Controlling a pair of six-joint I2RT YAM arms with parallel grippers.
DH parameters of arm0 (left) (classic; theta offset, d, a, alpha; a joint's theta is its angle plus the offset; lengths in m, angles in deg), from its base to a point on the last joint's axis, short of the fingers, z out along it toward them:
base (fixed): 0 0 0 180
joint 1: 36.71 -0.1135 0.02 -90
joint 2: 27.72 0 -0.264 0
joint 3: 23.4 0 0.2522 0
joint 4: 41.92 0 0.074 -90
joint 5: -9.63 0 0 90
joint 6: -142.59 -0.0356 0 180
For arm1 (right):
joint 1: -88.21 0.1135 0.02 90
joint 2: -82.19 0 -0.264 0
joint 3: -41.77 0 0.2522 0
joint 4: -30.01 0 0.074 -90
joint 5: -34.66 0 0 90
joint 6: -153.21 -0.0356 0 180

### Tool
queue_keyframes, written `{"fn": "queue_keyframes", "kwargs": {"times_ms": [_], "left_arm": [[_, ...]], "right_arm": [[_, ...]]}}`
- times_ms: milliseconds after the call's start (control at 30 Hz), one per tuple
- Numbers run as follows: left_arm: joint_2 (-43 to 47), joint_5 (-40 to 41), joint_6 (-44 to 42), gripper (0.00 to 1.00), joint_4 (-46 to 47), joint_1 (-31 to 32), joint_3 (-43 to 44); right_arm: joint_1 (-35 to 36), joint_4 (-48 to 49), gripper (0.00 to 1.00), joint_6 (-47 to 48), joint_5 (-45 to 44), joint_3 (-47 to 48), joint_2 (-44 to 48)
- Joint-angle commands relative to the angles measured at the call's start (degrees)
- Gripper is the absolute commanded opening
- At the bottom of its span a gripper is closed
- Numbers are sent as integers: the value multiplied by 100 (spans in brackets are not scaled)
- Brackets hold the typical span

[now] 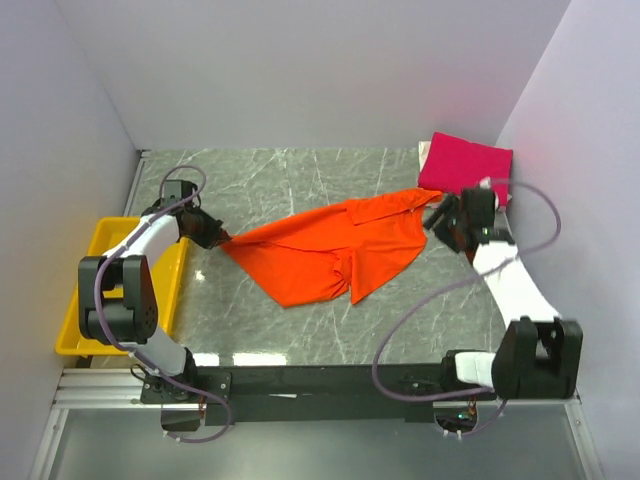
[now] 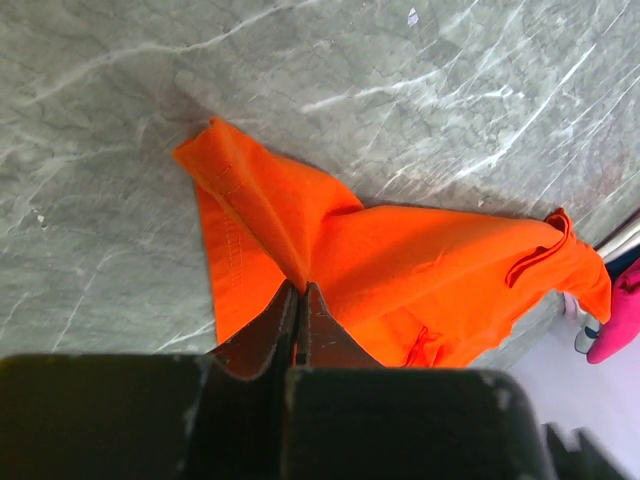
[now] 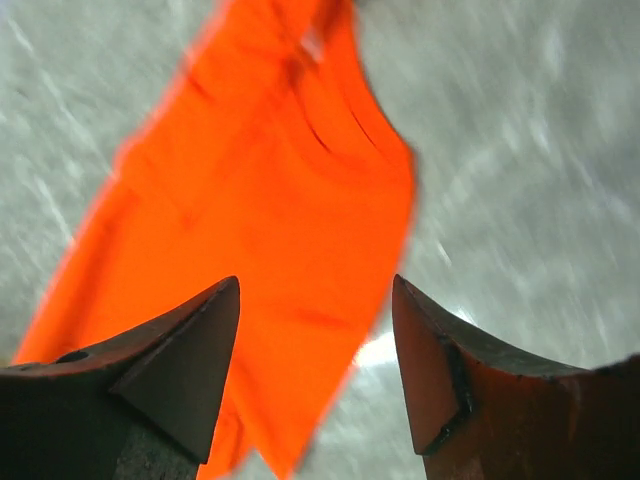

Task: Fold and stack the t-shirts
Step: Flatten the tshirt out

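The orange t-shirt (image 1: 330, 250) lies rumpled and stretched across the middle of the table. My left gripper (image 1: 215, 236) is shut on its left corner, with the cloth (image 2: 400, 260) pinched between the fingertips in the left wrist view. At the shirt's right end my right gripper (image 1: 437, 218) stands open, nothing between its fingers; the orange cloth (image 3: 260, 230) lies on the table beneath them, blurred. The magenta-pink t-shirt (image 1: 465, 165) lies folded in the far right corner, beside the right gripper.
A yellow tray (image 1: 100, 240) sits at the table's left edge, under the left arm. White walls close in the table on the left, back and right. Grey marbled table top (image 1: 300, 180) shows behind and in front of the orange shirt.
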Motion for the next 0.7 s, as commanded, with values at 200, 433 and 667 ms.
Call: {"fn": "queue_keyframes", "kwargs": {"times_ms": [200, 433, 667], "left_arm": [[337, -83, 9, 1, 316, -26, -145], [355, -30, -26, 1, 281, -17, -119], [355, 5, -17, 1, 255, -26, -66]], "right_arm": [[33, 1071, 62, -478, 427, -2041, 427], [296, 1599, 61, -751, 438, -1874, -285], [692, 1731, 44, -953, 226, -1760, -689]]}}
